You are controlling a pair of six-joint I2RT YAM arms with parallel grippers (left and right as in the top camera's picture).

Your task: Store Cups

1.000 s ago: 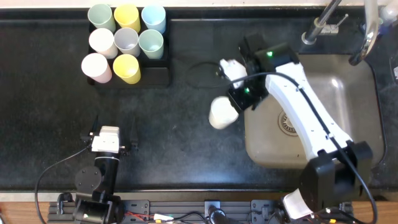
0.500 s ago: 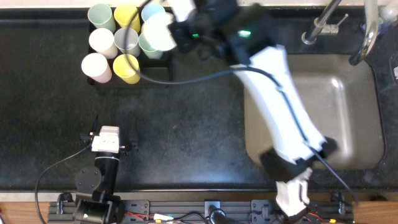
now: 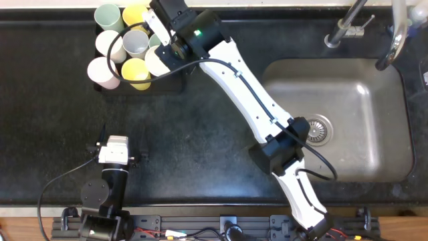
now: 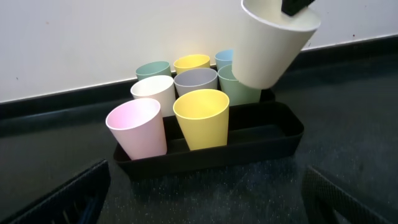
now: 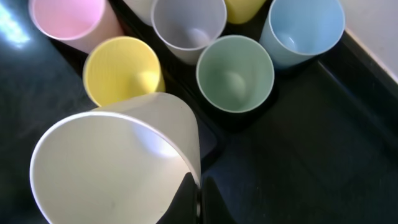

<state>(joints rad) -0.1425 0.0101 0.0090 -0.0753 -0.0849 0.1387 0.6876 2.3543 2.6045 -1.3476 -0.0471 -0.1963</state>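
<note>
A black tray (image 4: 249, 140) at the counter's back left holds several upright cups: pink (image 4: 138, 127), yellow (image 4: 201, 116), white, grey, green and blue. My right gripper (image 3: 164, 50) hangs above the tray's front right part, shut on the rim of a cream cup (image 3: 155, 61). That cream cup (image 4: 273, 40) is tilted and clear of the tray, over the bare slot beside the yellow cup (image 5: 121, 68) and green cup (image 5: 235, 71). My left gripper (image 3: 115, 148) rests open near the counter's front, facing the tray.
A steel sink (image 3: 348, 134) with a tap (image 3: 344, 27) lies at the right. The right arm stretches diagonally across the dark counter (image 3: 200, 147) from the front right to the tray. A white wall stands behind the tray.
The right arm carried the cream cup from beside the sink up and left to the tray, and it now hangs over the tray's front right part. The left arm stayed still.
</note>
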